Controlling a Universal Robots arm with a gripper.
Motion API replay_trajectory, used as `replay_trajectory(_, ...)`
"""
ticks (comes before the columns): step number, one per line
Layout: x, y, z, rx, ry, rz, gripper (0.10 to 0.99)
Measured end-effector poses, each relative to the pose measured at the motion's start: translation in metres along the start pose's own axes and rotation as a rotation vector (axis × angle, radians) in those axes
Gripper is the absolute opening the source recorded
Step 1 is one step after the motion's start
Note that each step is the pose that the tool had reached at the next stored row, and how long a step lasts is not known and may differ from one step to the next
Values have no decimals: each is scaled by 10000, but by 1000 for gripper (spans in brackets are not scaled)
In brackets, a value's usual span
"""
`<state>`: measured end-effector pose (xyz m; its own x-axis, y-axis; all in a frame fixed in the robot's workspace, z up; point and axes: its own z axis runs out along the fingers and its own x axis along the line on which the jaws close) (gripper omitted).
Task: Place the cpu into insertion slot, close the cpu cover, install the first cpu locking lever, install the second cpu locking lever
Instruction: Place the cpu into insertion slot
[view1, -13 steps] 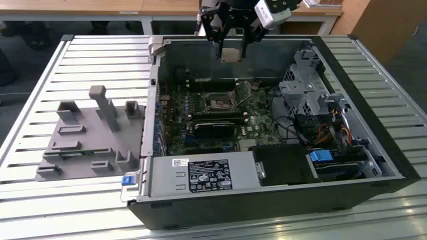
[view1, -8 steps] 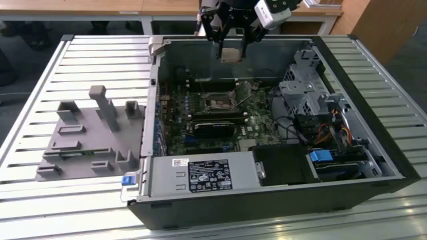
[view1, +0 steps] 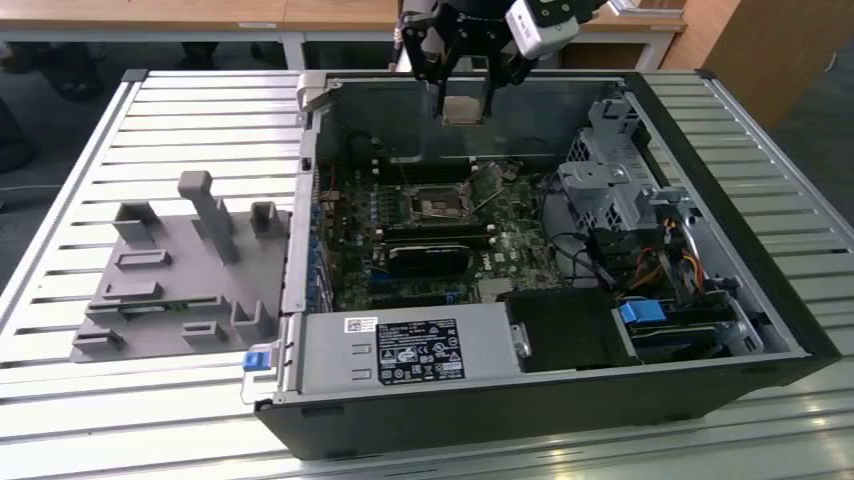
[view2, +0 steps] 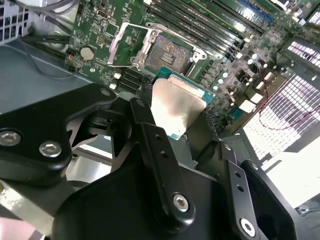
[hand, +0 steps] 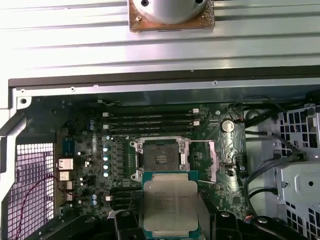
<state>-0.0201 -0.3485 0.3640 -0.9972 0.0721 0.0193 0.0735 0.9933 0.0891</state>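
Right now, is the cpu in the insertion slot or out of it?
Out. The pincer holds the cpu above the case; the insertion slot sits empty.

- The cpu (view1: 463, 108): a flat silver-tan square, raised well above the insertion slot (hand: 160, 159).
- The insertion slot: black, bare, uncovered.
- The cpu cover (view2: 115, 47): a silver frame, swung open.

Dull silver-tan metal cpu (hand: 170, 206)

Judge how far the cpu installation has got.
Done: only the pickup; the gripper grips the cpu. In hand: the cpu hangs above the motherboard, short of the insertion slot. Left: the slot is empty, the cpu cover stands open, so seating, closing and locking remain.
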Motion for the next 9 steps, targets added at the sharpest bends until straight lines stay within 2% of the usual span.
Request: replay_trajectory(9,0,1,5,-18,-117,1299,529)
